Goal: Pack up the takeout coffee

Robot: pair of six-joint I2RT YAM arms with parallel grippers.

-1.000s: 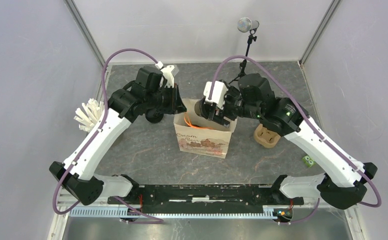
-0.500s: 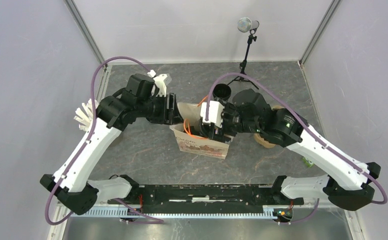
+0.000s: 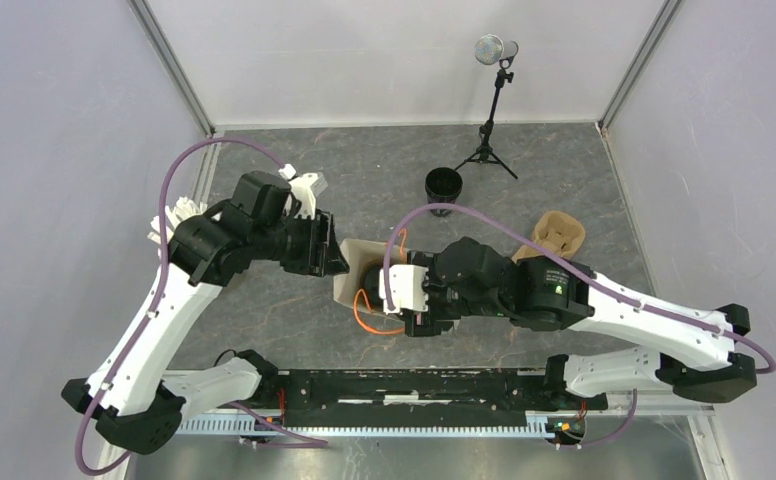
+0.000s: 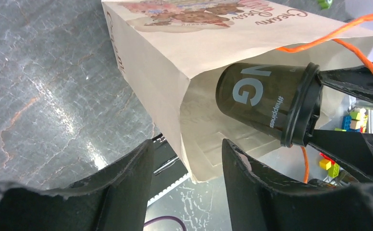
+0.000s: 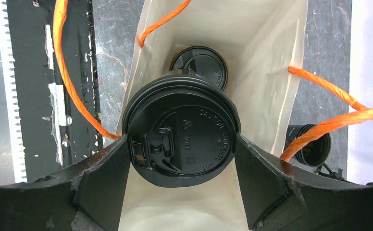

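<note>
The beige paper bag (image 3: 356, 252) lies tipped, its mouth toward my right gripper (image 3: 382, 288). That gripper is shut on a black lidded coffee cup (image 5: 180, 139) and holds it in the bag's mouth (image 5: 271, 57); the cup also shows in the left wrist view (image 4: 266, 101). A second cup's lid (image 5: 199, 67) lies deeper inside the bag. A third cup (image 3: 443, 185) stands on the table behind and shows past the bag in the right wrist view (image 5: 312, 144). My left gripper (image 3: 331, 257) is open and straddles the bag's wall (image 4: 175, 62), with gaps on both sides.
The brown pulp carrier (image 3: 557, 232) lies at the right. A microphone tripod (image 3: 489, 150) stands at the back. A white pronged object (image 3: 174, 218) sits at the left wall. Orange bag handles (image 3: 364, 315) trail toward the black rail (image 3: 404, 385) at the near edge.
Both grippers moved toward the near edge. The bag went from upright to tipped. The right gripper carried its cup into the bag's mouth, uncovering the cup on the table behind.
</note>
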